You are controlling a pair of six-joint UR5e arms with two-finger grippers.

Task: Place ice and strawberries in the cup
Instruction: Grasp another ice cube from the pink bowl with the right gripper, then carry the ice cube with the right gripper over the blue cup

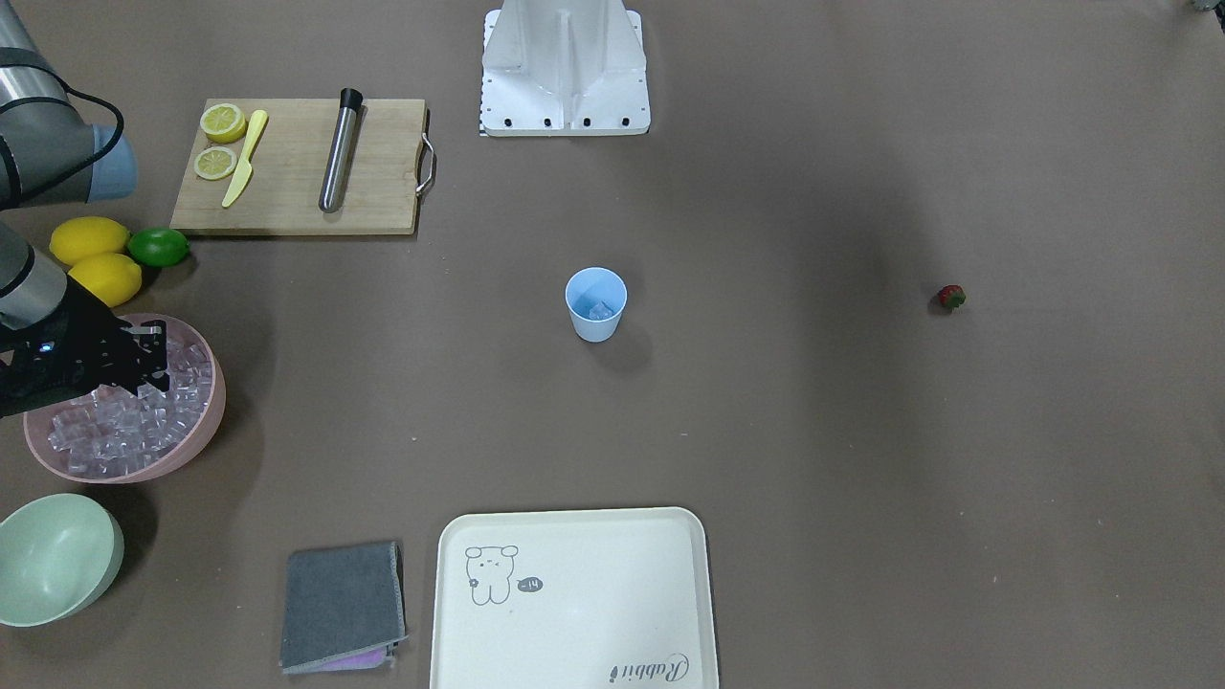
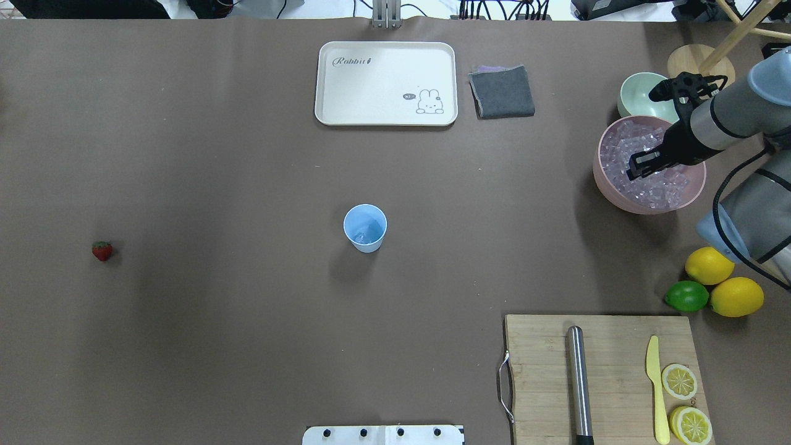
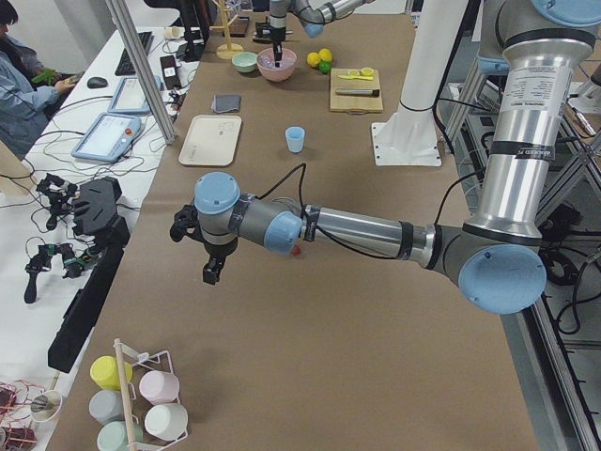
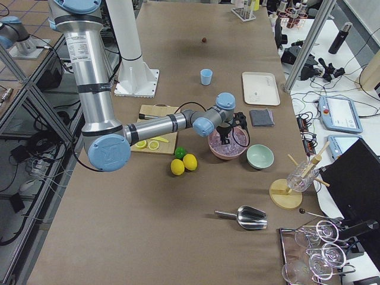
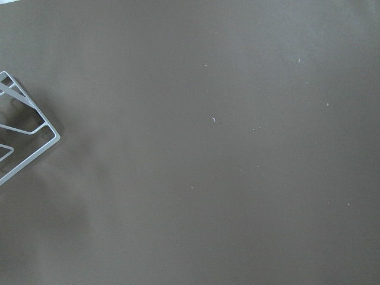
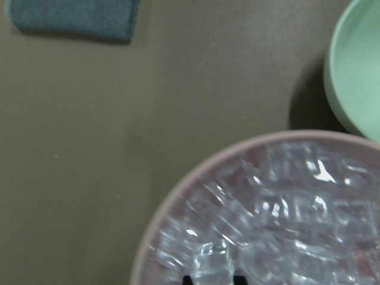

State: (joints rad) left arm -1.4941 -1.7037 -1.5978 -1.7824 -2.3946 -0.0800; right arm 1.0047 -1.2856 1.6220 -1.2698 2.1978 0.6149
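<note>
The light blue cup (image 2: 364, 227) stands upright mid-table with one clear cube inside (image 1: 601, 310). A pink bowl (image 2: 618, 196) at the robot's right is heaped with ice (image 2: 664, 185). My right gripper (image 2: 639, 167) hangs over that bowl; in the right wrist view its dark tips sit either side of one ice cube (image 6: 211, 264), shut on it. The strawberry (image 2: 102, 250) lies alone far to the robot's left. My left gripper (image 3: 211, 272) shows only in the exterior left view, above bare table near the strawberry; I cannot tell if it is open or shut.
A pale green bowl (image 2: 642, 94) sits beside the pink one, with a grey cloth (image 2: 502, 91) and cream tray (image 2: 386, 83) along the far edge. Two lemons (image 2: 735, 295), a lime (image 2: 686, 296) and a cutting board (image 2: 602, 377) holding a metal muddler, yellow knife and lemon halves lie near the robot.
</note>
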